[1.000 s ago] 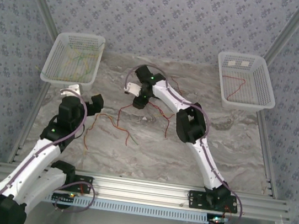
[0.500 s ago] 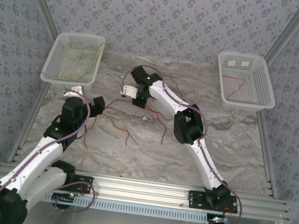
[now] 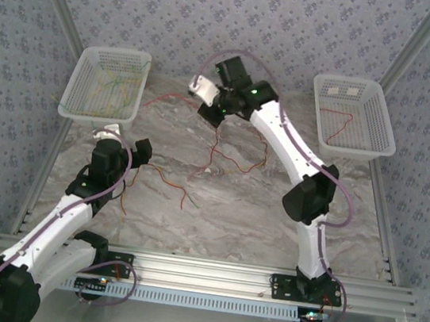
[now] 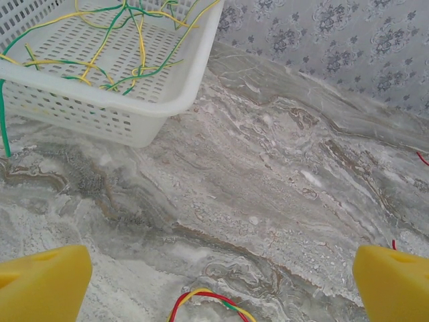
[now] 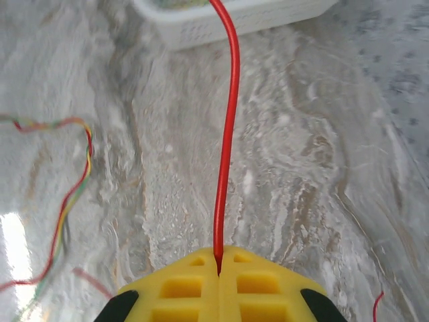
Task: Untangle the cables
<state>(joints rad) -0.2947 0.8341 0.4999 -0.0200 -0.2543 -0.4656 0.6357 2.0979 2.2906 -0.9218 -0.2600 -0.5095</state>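
Red cable: the red cable [image 5: 228,134] is pinched between the tips of the right pincer [image 5: 219,256]. It runs in a gentle curve from them toward 12 o'clock, above the desk [image 5: 301,168], and leaves the picture in front of the wall of the left basket [image 5: 268,13].
Right pincer: fully closed, yellow pads pressed together with only the red cable between them. From above it [image 3: 209,112] hangs over the far middle of the desk, and thin red strands trail from it toward 9 o'clock and toward 6 o'clock. Whether these are one cable cannot be told.
Loose cables: the loose cables [image 3: 171,176], red, orange and green, lie wavy and crossed on the desk left of centre. They begin just beside the left pincer and spread toward 3 o'clock.
Twisted strand: in the left wrist view a twisted strand [image 4: 208,298] of red, yellow and green arches on the desk at 6 o'clock, between the two yellow pads.
Left pincer: the left pincer [image 4: 218,288] is spread wide and holds nothing, its pads at the two bottom corners, apart from the strand.
Yellow and green cables: the yellow and green cables [image 4: 127,40] lie heaped in the left basket at 11 o'clock. One green end hangs over its near wall.
Lone red wire: a lone red wire [image 3: 337,118] lies in the right basket [image 3: 387,133] at 2 o'clock.
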